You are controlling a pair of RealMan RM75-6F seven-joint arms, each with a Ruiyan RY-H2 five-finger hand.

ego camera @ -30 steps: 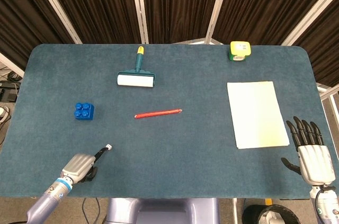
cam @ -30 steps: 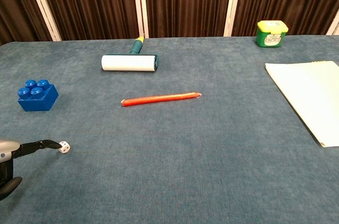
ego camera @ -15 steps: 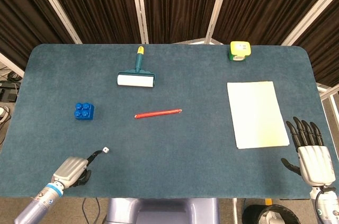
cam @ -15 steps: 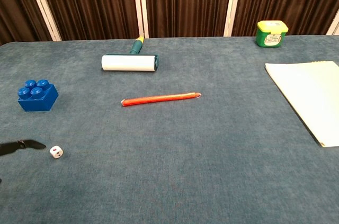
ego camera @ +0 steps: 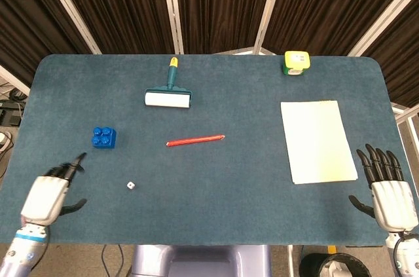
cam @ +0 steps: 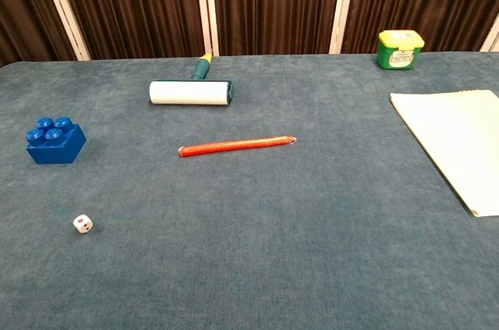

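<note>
A small white die (ego camera: 130, 186) (cam: 83, 224) lies alone on the blue table cloth (ego camera: 216, 205), near the front left. My left hand (ego camera: 51, 189) hovers at the table's front left edge, fingers spread, holding nothing, well left of the die and below the blue toy brick (ego camera: 104, 137) (cam: 54, 140). At the front right corner my right hand (ego camera: 388, 186) stays flat with fingers apart, just right of the pale yellow paper pad (ego camera: 317, 140) (cam: 461, 143). The chest view shows neither hand.
A red pencil (ego camera: 195, 140) (cam: 237, 145) lies mid-table. Behind it sits a lint roller (ego camera: 169, 95) (cam: 192, 90) with a teal handle. A green and yellow container (ego camera: 296, 63) (cam: 400, 49) stands at the back right. Dark curtains close the rear.
My left hand let go of the die, drew back to the left and opened its fingers. The die came to rest on the cloth. The right hand barely moved.
</note>
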